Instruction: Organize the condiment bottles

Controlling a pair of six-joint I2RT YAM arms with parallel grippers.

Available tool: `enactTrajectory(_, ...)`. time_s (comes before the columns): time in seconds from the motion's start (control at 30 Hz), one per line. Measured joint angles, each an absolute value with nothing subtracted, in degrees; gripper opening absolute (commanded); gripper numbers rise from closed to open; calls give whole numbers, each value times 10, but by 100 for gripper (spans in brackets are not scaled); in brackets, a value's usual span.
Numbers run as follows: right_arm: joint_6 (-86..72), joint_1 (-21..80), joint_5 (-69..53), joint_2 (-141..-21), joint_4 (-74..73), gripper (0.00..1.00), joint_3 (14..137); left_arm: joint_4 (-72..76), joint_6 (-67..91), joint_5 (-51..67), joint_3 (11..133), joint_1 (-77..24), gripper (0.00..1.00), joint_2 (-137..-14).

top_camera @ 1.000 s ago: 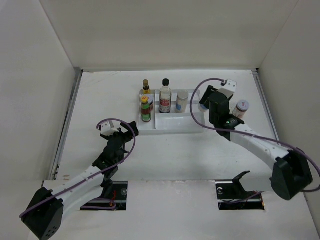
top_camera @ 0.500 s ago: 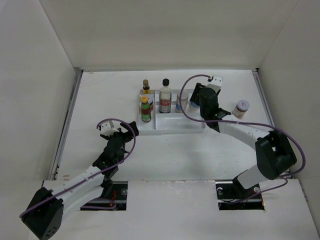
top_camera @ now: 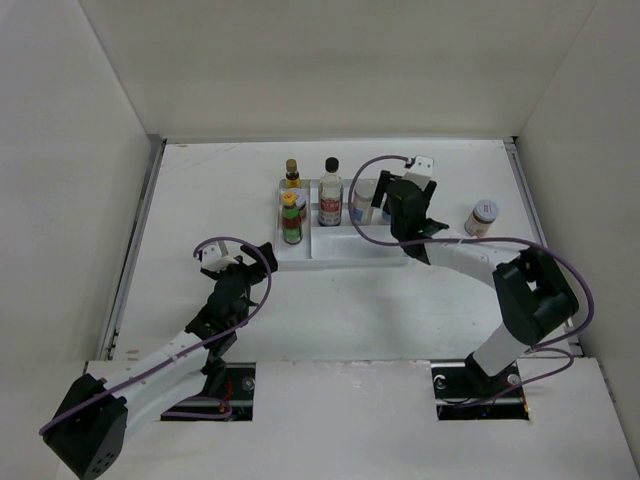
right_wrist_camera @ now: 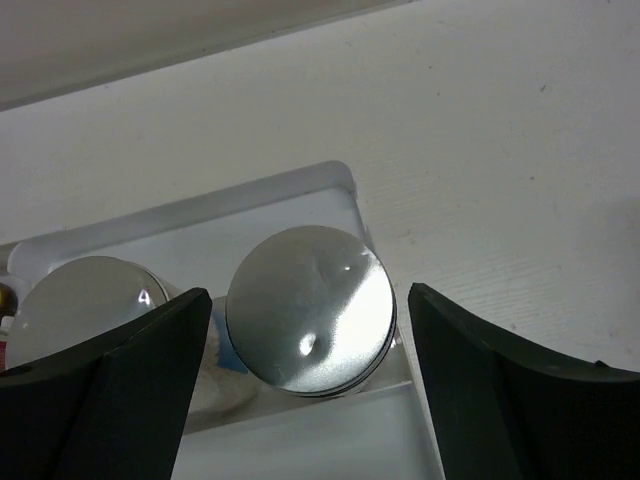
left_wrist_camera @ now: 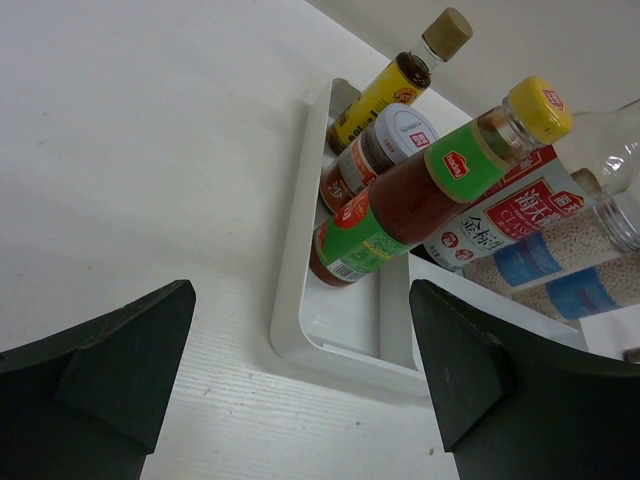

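White divided plastic tray (top_camera: 345,252) sits mid-worktop (top_camera: 200,190). In its left compartment, front to back, are a yellow-capped green bottle (top_camera: 291,222), a short pale-lidded brown jar (left_wrist_camera: 385,150) and a small yellow bottle (top_camera: 292,176). In the right compartment, a tall clear black-capped bottle (top_camera: 331,196) stands left of two blue-labelled silver-lidded jars (right_wrist_camera: 310,308) side by side. A lone silver-lidded jar (top_camera: 482,216) stands on the worktop, well right of the tray.

White arm links (top_camera: 165,358), black joints (top_camera: 535,300), looped purple cables (top_camera: 354,195), black gripper fingers (left_wrist_camera: 100,360)

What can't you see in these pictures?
- Top view: the right pincer mostly covers the jar beneath it.
- Right wrist view: the silver lid hides that jar's label and contents.
- Left wrist view: the tall bottle loses its top at the right edge.
- Top view: the lone jar has a label too small to read.
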State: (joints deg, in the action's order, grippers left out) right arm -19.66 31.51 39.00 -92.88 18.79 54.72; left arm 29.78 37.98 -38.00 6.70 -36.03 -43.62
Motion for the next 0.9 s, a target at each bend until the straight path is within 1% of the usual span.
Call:
enactTrajectory(0.13,-197,316,399,-889,178,92,545,298,380,-380,67,-360,90,-436)
enactTrajectory(0.27,-197,306,408,-793,172,97,527,298,380,-380,67,-360,90,-433)
enactTrajectory(0.33,-200,278,412,-740,173,100,503,298,380,-380,67,-360,90,-432)
enactTrajectory(0.43,-210,187,420,-694,169,100,466,298,380,-379,67,-360,90,-432)
enactTrajectory(0.5,-223,121,423,-704,150,100,460,298,380,-379,67,-360,90,-433)
enactTrajectory(0.6,-241,44,410,-764,109,100,469,298,380,-379,67,-360,90,-437)
enactTrajectory(0.73,-250,5,372,-841,64,100,484,298,380,-379,67,-360,90,-438)
enactTrajectory(0.9,-255,-17,326,-891,51,100,501,299,380,-378,67,-360,90,-444)
